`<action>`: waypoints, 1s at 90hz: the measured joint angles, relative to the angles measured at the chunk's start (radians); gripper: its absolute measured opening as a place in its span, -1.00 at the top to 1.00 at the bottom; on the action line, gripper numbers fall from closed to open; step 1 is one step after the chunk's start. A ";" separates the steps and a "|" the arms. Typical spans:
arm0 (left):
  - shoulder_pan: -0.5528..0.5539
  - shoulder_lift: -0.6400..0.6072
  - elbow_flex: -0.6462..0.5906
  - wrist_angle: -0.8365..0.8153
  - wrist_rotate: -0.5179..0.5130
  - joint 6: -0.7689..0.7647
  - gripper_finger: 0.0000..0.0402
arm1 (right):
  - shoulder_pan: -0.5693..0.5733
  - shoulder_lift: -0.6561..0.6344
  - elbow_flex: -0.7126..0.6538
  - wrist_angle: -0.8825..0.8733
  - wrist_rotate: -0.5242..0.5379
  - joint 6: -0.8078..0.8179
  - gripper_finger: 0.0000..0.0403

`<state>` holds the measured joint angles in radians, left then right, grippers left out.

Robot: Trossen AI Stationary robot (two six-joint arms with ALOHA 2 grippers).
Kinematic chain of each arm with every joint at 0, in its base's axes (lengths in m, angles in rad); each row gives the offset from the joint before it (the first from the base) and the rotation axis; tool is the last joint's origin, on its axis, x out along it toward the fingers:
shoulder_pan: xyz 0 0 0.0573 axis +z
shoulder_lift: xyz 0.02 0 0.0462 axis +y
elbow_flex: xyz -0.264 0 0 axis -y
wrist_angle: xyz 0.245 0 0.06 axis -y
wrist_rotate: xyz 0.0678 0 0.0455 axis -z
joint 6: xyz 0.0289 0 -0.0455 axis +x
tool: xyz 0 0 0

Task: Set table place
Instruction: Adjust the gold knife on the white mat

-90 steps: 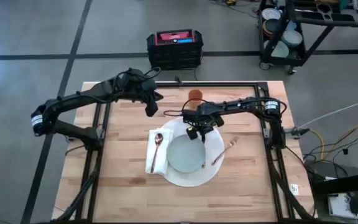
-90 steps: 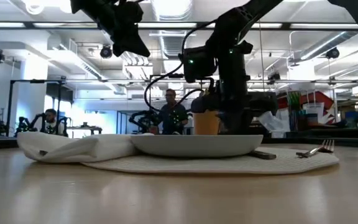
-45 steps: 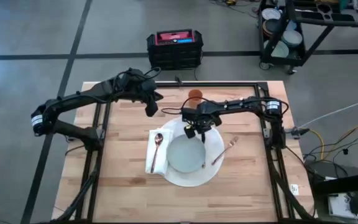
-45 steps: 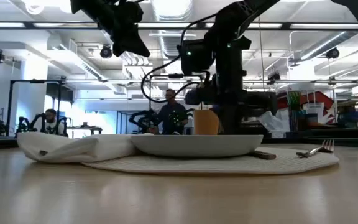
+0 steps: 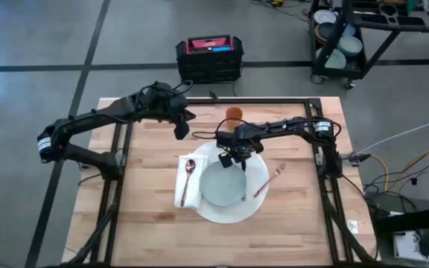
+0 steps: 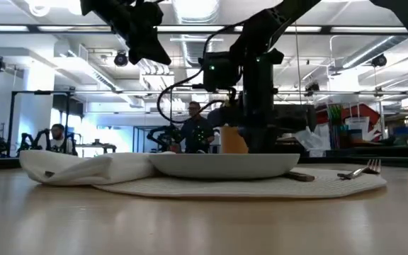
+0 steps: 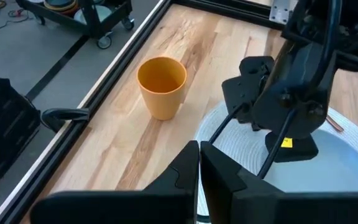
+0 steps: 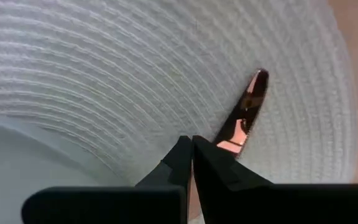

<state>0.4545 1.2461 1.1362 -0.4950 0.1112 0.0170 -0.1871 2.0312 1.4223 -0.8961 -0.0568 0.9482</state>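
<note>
The right end effector (image 5: 238,158), fingers together and empty, hovers over the white mat (image 5: 256,205) at the table's (image 5: 155,231) centre, by the plate (image 5: 222,186). Place looks nearly set; next likely the orange cup (image 7: 161,86) near the far edge, needing opened fingers. The left end effector (image 5: 182,132) waits pinched together.

No readable text anywhere in these views.

The red panel on top of the black crate (image 5: 208,58) beyond the table carries pale marks too small to make out, and a small yellow sticker on the right arm (image 7: 287,142) shows no legible characters.
</note>
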 joint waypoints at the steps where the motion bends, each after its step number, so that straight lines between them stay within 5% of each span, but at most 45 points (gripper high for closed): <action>1: 0.000 0.000 0.000 0.000 0.000 0.000 1.00 | 0.000 0.000 0.000 0.000 -0.001 0.000 1.00; 90: 0.000 0.000 0.000 0.000 0.000 0.000 1.00 | 0.003 -0.032 0.088 -0.086 0.032 -0.001 1.00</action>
<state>0.4545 1.2461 1.1362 -0.4950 0.1112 0.0174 -0.1841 1.9991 1.5100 -0.9822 -0.0251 0.9472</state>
